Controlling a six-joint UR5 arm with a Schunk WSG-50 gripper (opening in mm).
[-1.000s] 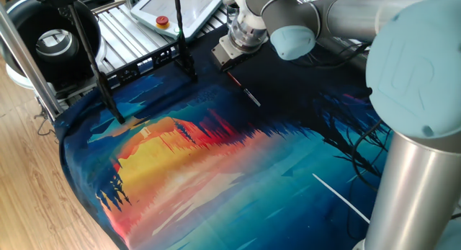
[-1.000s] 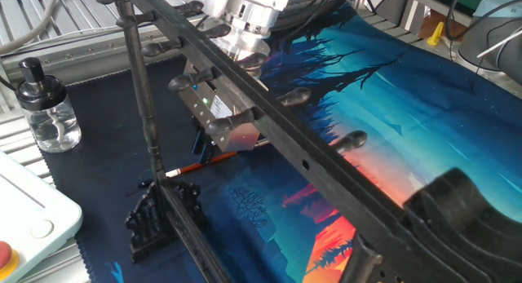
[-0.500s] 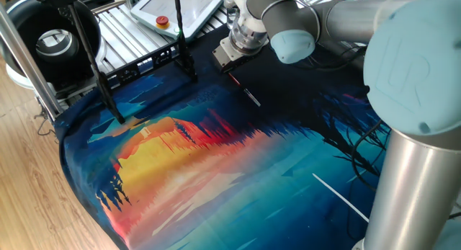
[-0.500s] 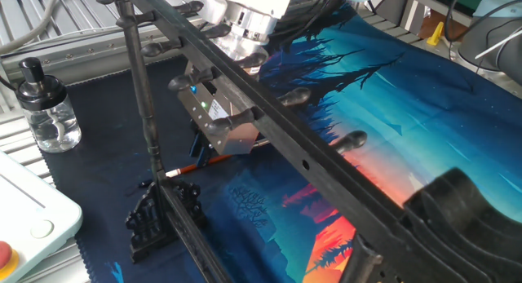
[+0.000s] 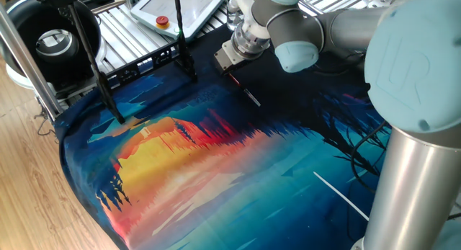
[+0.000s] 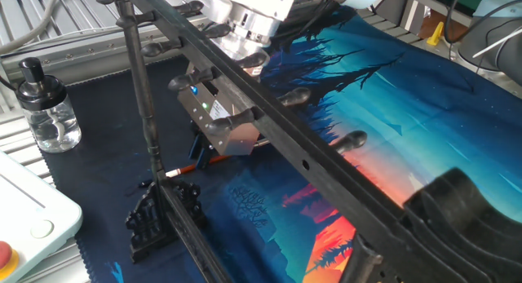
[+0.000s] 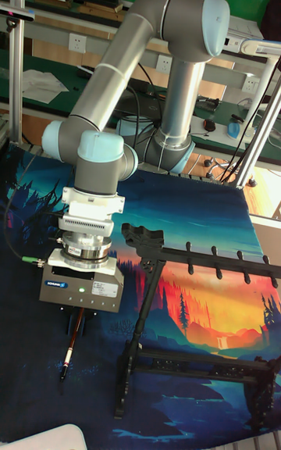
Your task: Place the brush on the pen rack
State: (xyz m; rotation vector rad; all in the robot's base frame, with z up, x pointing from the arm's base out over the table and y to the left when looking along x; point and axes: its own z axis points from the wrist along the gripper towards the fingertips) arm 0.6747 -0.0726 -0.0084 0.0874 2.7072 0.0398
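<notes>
The brush (image 5: 245, 91) lies on the dark part of the printed mat, a thin reddish-black stick with a whitish end (image 6: 172, 174). In the tall fixed view the brush (image 7: 69, 350) points toward the camera. My gripper (image 7: 80, 323) is down over its far end, fingers close together on the shaft. The same gripper (image 5: 230, 68) sits just left of the pen rack (image 5: 141, 64), a black notched bar between thin posts. In the other fixed view the gripper (image 6: 205, 152) is partly hidden behind the pen rack's bar (image 6: 287, 144).
A white thin strip (image 5: 340, 195) sticks out from my arm at the right. A small glass spray bottle (image 6: 47, 120) stands at the mat's edge. A white tablet-like box with a red button (image 5: 164, 21) rests on ribbed aluminium rails behind the rack.
The gripper has shifted a few pixels lower over the brush's far end. The brush lies in the same place on the mat.
</notes>
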